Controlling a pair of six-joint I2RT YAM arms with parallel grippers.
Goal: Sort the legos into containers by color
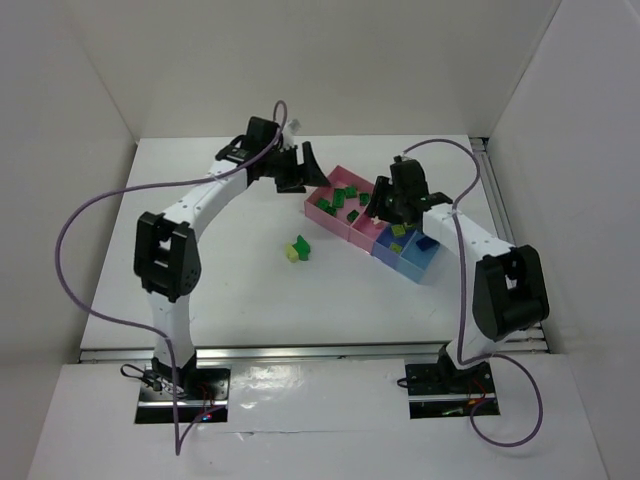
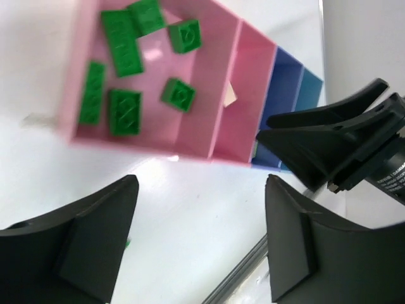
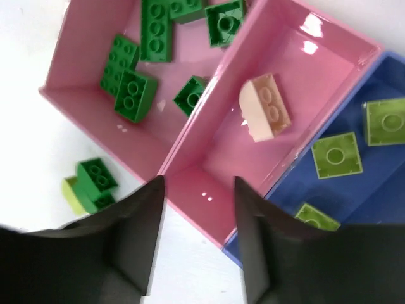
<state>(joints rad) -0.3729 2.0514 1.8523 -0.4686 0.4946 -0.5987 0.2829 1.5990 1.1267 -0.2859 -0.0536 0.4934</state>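
Okay, left gripper (image 2: 199, 209): I see fingers spread wide, nothing between them.
Right gripper (image 3: 197, 190): fingers parted narrower, empty, over the second pink box.
Containers (image 3: 69, 50): right of centre, top view.
Green legos (image 3: 130, 95): first pink box.
Cream brick (image 3: 266, 114): second pink box.
Yellow-green bricks (image 3: 336, 155): blue box.
Loose pair (image 1: 298, 248): on the table (image 1: 230, 290), centre frame.

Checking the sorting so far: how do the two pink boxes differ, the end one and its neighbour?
The end pink box holds several dark green bricks; the second pink box holds just one cream-white brick. The end one closes the row; the second sits between it and a blue box. Both are pink, shallow and open-topped.
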